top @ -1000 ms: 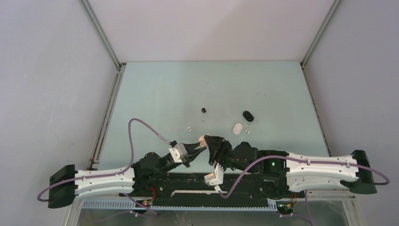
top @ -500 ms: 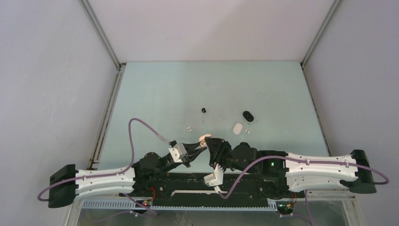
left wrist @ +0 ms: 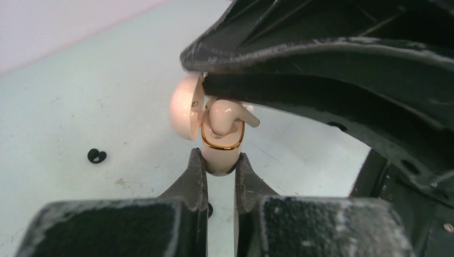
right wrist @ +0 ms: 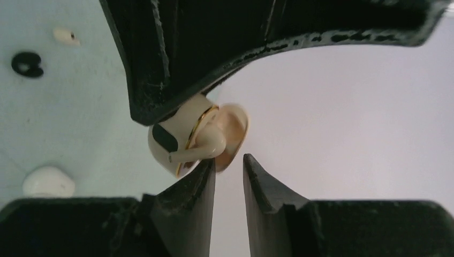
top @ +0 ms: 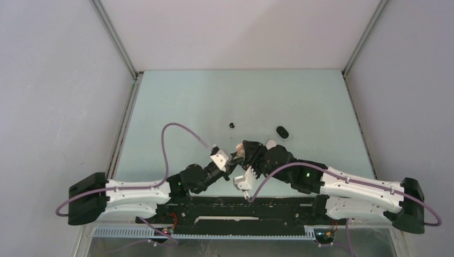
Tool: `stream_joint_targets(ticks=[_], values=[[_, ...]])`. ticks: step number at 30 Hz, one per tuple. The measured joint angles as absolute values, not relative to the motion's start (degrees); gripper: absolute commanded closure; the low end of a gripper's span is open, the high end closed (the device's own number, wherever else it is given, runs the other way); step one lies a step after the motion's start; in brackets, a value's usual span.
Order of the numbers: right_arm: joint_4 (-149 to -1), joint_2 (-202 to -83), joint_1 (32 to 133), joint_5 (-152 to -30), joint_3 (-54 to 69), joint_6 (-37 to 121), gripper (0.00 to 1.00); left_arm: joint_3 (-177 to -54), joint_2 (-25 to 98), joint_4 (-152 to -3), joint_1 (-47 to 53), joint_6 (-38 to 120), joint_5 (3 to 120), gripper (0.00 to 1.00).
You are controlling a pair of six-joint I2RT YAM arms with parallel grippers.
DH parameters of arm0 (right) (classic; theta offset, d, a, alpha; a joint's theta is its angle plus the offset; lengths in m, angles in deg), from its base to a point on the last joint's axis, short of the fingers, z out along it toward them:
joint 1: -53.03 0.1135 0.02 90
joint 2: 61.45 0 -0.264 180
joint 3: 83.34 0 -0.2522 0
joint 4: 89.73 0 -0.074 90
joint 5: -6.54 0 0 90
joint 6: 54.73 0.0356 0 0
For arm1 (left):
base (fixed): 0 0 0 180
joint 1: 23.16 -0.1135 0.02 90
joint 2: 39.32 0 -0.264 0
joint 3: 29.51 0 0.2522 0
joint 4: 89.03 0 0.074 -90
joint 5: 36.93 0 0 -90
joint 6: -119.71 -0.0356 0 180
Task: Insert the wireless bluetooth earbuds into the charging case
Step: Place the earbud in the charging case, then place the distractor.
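While the left gripper (left wrist: 219,160) pinches the open cream case (left wrist: 217,153), the earbud (left wrist: 222,119) sits half in; the right gripper (right wrist: 229,167), apart and empty, should press it down.

Overhead; close wrist views of case (left wrist: 217,156)

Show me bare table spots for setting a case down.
Bare: the table's far half beyond the black earbud and black case, and both side strips. Crowded: near middle, where left gripper and right gripper meet at the cream case.
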State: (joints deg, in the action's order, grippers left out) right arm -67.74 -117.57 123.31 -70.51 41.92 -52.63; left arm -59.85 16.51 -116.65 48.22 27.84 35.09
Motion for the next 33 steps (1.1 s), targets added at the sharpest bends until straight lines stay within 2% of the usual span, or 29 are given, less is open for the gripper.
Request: stream_joint_targets(ticks=[9, 16, 23, 26, 31, 33], values=[[-60.9, -111.6, 104.9, -75.1, 41.9, -43.1, 0.69, -65.7, 31.9, -117.5, 45.9, 35.6, 27.0, 1.0], [-52.9, -103.1, 100.5, -80.7, 42.2, -28.6, 0.67, -65.9, 34.7, -114.7, 45.3, 37.9, 23.2, 1.0], [-45.9, -98.8, 96.1, -91.0, 42.1, -11.1, 0.67, -66.0, 34.7, -115.0, 44.7, 36.6, 26.0, 1.0], [-39.0, -100.8, 92.6, -97.3, 37.3, -4.6, 0.65, -65.8, 34.3, -115.2, 44.7, 35.2, 29.3, 1.0], [-30.9, -109.9, 83.7, -110.8, 22.1, 4.1, 0.75, -65.4, 32.3, -115.4, 44.7, 33.1, 34.2, 1.0], [-30.3, -112.7, 80.9, -115.4, 19.2, 7.4, 0.77, -65.4, 31.5, -116.1, 44.7, 32.6, 35.7, 1.0]])
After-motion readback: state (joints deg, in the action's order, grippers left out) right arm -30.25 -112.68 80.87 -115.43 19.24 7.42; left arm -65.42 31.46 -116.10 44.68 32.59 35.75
